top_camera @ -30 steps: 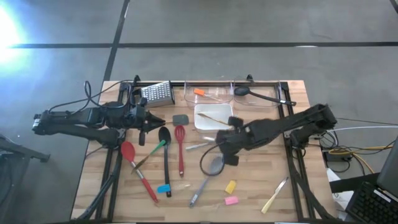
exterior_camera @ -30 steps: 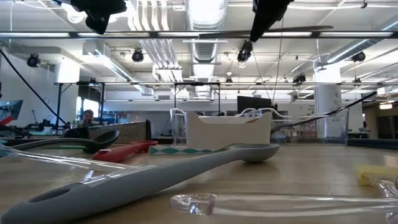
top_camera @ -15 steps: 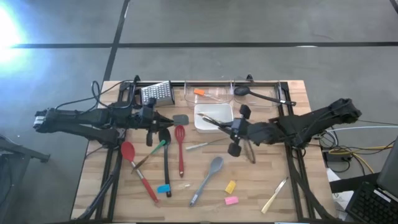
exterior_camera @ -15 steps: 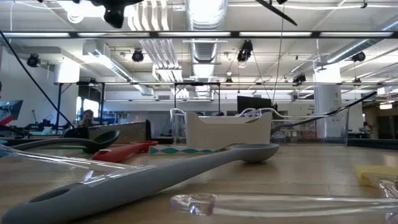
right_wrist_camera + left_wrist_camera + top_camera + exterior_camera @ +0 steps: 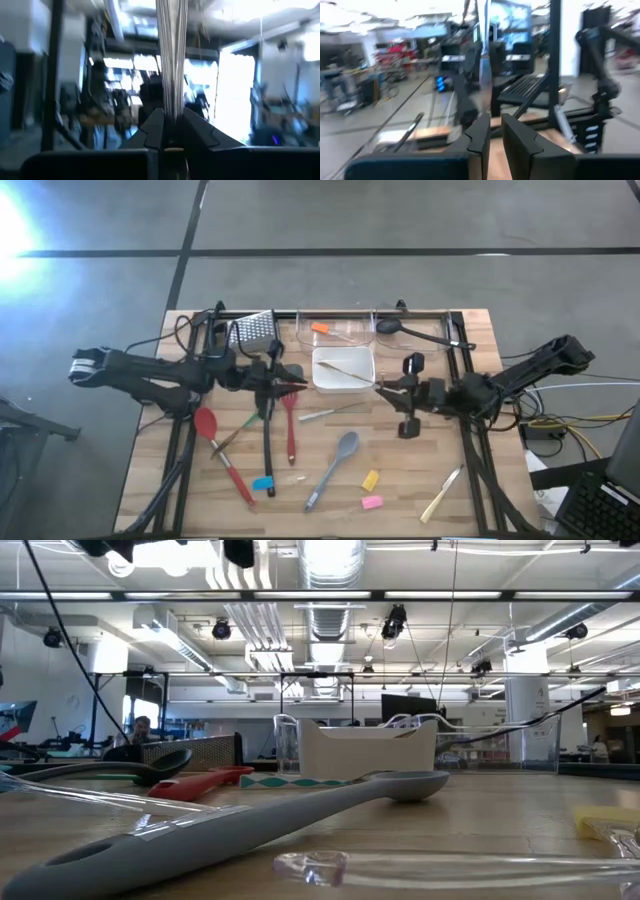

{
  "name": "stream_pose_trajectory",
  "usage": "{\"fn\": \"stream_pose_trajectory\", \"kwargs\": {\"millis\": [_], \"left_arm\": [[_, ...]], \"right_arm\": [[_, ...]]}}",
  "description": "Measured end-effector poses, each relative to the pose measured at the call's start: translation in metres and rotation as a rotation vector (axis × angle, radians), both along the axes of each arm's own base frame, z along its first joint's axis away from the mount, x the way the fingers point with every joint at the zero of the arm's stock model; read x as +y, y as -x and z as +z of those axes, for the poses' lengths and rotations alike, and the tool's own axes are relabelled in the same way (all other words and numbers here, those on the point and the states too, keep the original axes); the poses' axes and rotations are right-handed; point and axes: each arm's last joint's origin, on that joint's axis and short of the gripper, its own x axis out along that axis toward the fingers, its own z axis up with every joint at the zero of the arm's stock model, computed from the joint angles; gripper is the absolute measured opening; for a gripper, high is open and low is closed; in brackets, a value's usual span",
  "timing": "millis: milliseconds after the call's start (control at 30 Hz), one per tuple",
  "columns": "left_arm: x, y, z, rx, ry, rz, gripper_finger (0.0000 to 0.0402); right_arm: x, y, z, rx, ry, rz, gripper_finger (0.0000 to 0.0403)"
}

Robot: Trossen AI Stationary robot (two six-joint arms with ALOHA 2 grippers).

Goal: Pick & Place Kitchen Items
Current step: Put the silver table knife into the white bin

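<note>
The right gripper (image 5: 385, 388) is held over the middle of the table (image 5: 150, 500), just beside the right side of the white square tray (image 5: 343, 384). In the right wrist view its fingers (image 5: 200, 134) are seen clamped on a silvery ribbed utensil (image 5: 171, 50) that stands straight up from them. The left gripper (image 5: 283, 377) is reached in from the left edge to a spot just left of the tray, above the head of the red spatula (image 5: 291, 425); whether its fingers are clamped on anything cannot be told. A wooden stick (image 5: 345, 369) is laid across the tray. Along the far edge are ranged the steel box grater (image 5: 252, 330), a clear bin (image 5: 352, 336) with an orange piece (image 5: 320, 329) in it, and a second clear bin (image 5: 425, 345) with a black spoon (image 5: 410, 332) in it. Left of centre, a red spoon (image 5: 207, 423), a black ladle (image 5: 266, 430) and the red spatula are crowded close together. Nearer the front edge, the blue piece (image 5: 263, 483), the grey spoon (image 5: 335, 465), the yellow piece (image 5: 371, 479) and the pink piece (image 5: 371, 502) are spread apart. A pale stick (image 5: 442, 495) is left near the front right corner. Bare wood is seen at the front left corner and between the grey spoon and the right edge.
</note>
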Motion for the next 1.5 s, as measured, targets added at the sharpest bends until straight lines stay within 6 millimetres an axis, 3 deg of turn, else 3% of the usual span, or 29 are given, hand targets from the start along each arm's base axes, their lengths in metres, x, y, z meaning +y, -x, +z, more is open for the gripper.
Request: {"fn": "stream_pose_trajectory", "kwargs": {"millis": [200,633,800,1100,1500], "left_arm": [[-0.002,-0.028,0.003,-0.041,0.002,-0.081,0.0053],[-0.009,-0.09,0.024,-0.042,-0.014,-0.335,0.0053],[-0.01,-0.097,0.04,-0.049,-0.024,-0.383,0.0053],[-0.008,-0.115,0.059,-0.103,-0.025,-0.319,0.0053],[-0.006,-0.14,0.055,0.002,-0.022,-0.288,0.0053]], "right_arm": [[0.001,0.0,-0.012,-0.072,0.029,0.019,0.0036],[0.009,-0.007,-0.009,-0.061,0.07,0.2,0.0036],[0.011,-0.009,-0.015,0.007,0.013,0.258,0.0036],[0.007,-0.011,-0.021,0.071,-0.02,0.124,0.0036],[0.008,-0.011,-0.019,0.063,0.01,0.156,0.0036]]}}
